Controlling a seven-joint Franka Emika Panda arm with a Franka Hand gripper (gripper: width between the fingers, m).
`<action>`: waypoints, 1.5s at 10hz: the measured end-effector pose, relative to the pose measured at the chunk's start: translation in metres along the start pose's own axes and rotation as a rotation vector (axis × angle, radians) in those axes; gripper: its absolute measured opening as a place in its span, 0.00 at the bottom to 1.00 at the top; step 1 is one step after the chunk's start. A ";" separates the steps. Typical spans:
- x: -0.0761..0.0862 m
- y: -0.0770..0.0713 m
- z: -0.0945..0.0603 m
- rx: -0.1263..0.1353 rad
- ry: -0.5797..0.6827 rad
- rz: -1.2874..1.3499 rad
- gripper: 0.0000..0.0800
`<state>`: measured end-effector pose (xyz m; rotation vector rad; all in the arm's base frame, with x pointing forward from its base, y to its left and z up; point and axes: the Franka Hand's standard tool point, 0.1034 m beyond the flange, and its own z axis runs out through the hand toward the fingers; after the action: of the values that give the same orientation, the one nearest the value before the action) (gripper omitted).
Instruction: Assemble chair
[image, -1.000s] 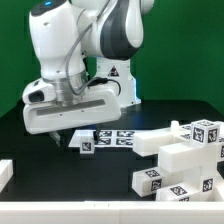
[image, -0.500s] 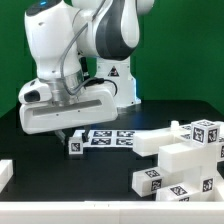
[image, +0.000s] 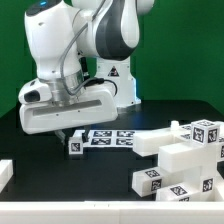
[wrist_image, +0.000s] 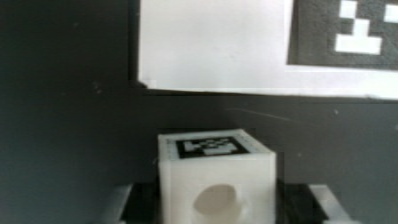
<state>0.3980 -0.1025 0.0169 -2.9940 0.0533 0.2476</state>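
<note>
A small white cube (image: 76, 146) with a tag on its side sits on the black table at the exterior view's left end of the marker board (image: 113, 137). My gripper (image: 72, 138) is down over it, and its fingers stand on both sides of the cube. In the wrist view the cube (wrist_image: 217, 160) fills the space between the two dark fingers (wrist_image: 143, 203) of the gripper (wrist_image: 217, 208), which is shut on it. More white chair parts lie at the exterior view's right: a long bar (image: 158, 141), tagged blocks (image: 205, 130) and a slab (image: 165, 181).
The marker board (wrist_image: 222, 45) lies just beyond the cube in the wrist view. A white piece (image: 5, 172) shows at the exterior view's left edge. The arm's base (image: 112, 75) stands behind, before a green wall.
Between one second and half a second ago my gripper and the small cube shifted toward the exterior view's left. Since then nothing has moved.
</note>
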 end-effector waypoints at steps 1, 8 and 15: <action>0.001 -0.004 0.000 -0.007 -0.004 0.101 0.35; 0.002 -0.005 -0.001 0.015 -0.061 0.186 0.79; 0.021 -0.005 0.000 0.120 -0.537 0.189 0.81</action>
<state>0.4193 -0.0978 0.0139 -2.7008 0.2816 1.0141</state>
